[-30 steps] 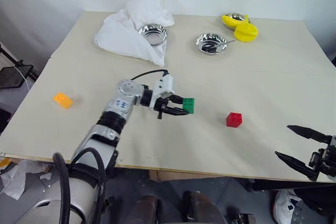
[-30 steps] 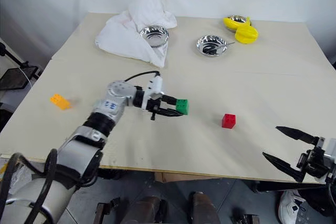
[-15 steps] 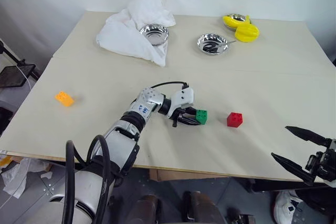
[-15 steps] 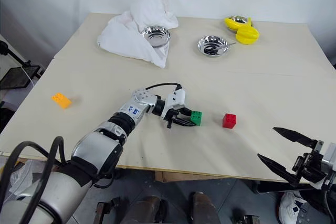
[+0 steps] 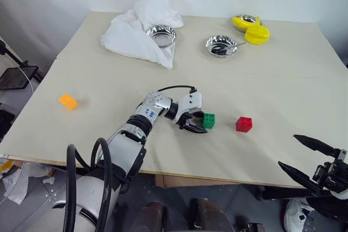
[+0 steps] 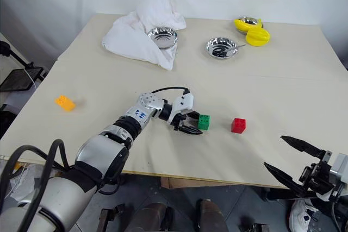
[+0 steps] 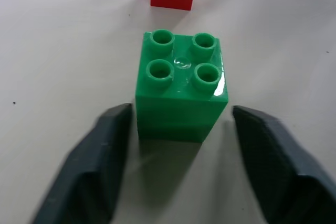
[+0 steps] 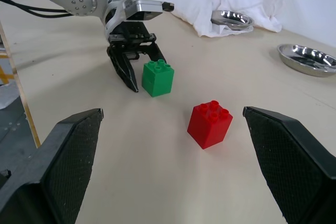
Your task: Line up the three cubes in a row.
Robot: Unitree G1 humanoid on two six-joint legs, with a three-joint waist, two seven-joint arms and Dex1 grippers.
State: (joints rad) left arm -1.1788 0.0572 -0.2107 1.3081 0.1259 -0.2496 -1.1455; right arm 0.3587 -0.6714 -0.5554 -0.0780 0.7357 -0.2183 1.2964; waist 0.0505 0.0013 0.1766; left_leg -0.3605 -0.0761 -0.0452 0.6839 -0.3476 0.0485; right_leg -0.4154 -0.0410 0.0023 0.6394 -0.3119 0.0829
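Green cube sits studs-up on the table, just left of the red cube, near it but not touching. Reads as the placement for the row: green lined up beside red.

Left gripper has its fingers spread either side of the green cube; the left wrist view shows a gap on both sides, so nothing is pinched. Likely a release, cube resting on its own.

Right gripper hangs off the near table edge, right of the red cube and well apart from it, fingers wide, holding nothing. Looks parked.

Orange cube is far left of the red cube, near the table's left edge, well apart from the pair. Judging by the layout, that one is yet to be brought in.

Surface: plain beige tabletop against a white wall. Beyond the red cube at the far side: white cloth around one steel bowl, second steel bowl to its right, yellow plastic objects further right.
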